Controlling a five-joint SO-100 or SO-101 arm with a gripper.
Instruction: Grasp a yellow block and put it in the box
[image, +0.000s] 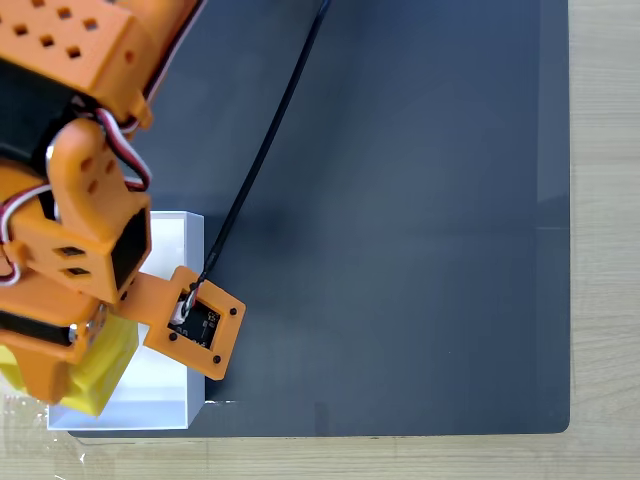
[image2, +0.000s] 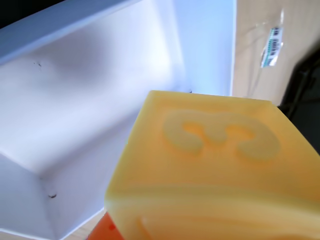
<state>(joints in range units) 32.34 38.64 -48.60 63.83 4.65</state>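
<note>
1 yellow block (image2: 215, 165), raised "3" on face, clamped in hand over box (image2: 100, 100).

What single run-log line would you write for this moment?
stage: placing | gripper: shut on yellow block | block: above box interior, raised 3 on face | release: not yet

orange arm reaches down the fixed view's left edge, gripper (image: 60, 385) clamped on its load
</note>
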